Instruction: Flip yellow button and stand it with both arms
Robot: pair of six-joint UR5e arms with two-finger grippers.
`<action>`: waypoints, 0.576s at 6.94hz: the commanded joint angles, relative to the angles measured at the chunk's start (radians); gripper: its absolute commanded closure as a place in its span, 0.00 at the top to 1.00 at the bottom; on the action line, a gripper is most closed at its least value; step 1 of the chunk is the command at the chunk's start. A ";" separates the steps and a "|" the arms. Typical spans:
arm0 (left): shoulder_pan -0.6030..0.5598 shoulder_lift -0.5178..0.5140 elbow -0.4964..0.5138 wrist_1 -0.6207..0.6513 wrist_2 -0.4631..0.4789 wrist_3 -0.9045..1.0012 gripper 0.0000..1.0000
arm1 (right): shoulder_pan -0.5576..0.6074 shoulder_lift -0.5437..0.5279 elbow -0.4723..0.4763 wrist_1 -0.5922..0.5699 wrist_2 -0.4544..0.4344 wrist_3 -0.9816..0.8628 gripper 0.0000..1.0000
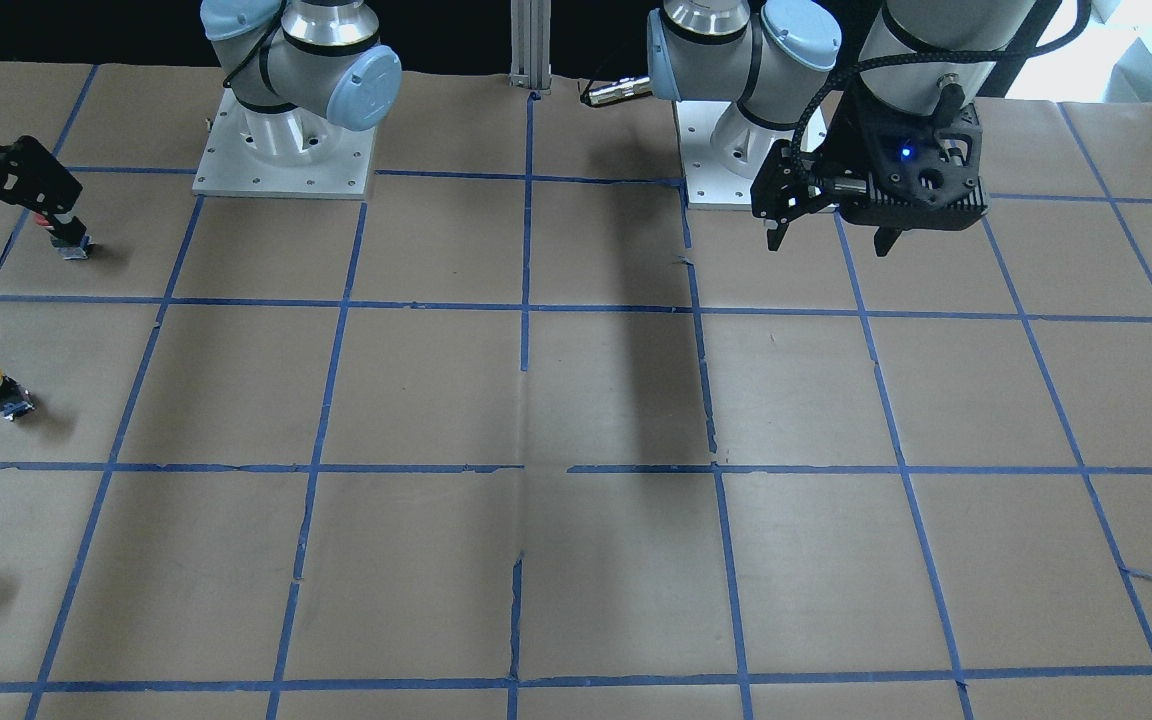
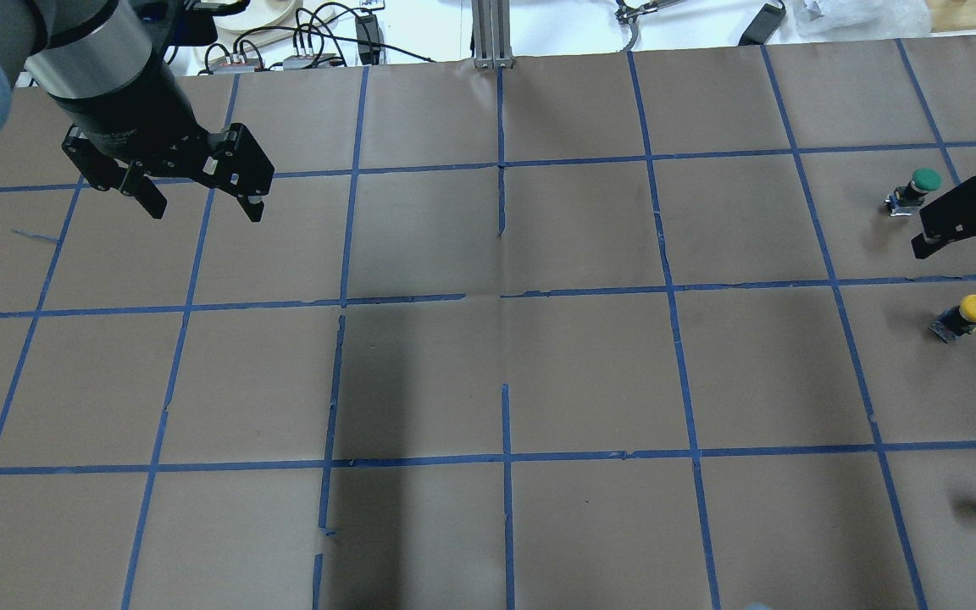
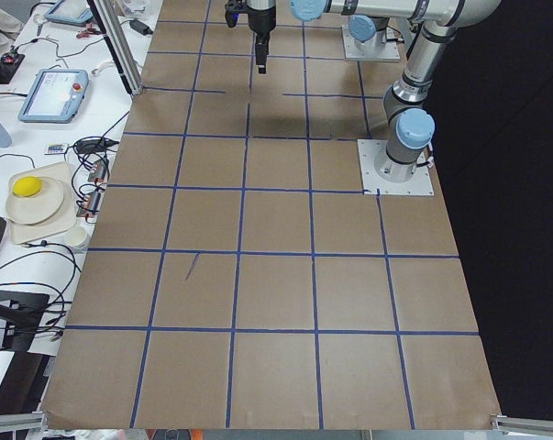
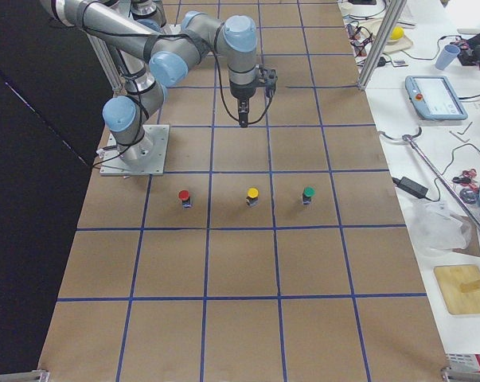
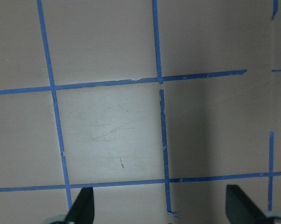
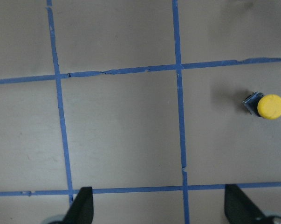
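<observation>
Yellow button (image 2: 967,313) stands cap-up on the worktop (image 2: 590,373), far right. Left hand (image 2: 205,210) (upper left) and right hand (image 2: 971,247) gape open.

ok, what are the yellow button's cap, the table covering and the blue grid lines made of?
Yellow button: the cap looks like moulded plastic, smooth, even colour, dull sheen.
Table covering: likely brown kraft paper, matte, with creases and seams.
Grid lines: blue masking tape by the look, with ragged torn ends and gaps.

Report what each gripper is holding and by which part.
Nothing is held. The left gripper and the right gripper both show open, empty jaws; the yellow button sits free on the table.
</observation>
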 commanded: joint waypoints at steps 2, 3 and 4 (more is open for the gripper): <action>-0.002 0.001 0.000 0.000 -0.001 0.001 1.00 | 0.264 -0.007 -0.070 0.086 -0.021 0.508 1.00; -0.002 0.001 0.000 0.000 -0.001 0.002 1.00 | 0.358 -0.006 -0.103 0.085 -0.053 0.616 1.00; -0.002 0.001 0.000 0.000 -0.001 0.002 1.00 | 0.412 -0.006 -0.143 0.142 -0.089 0.632 1.00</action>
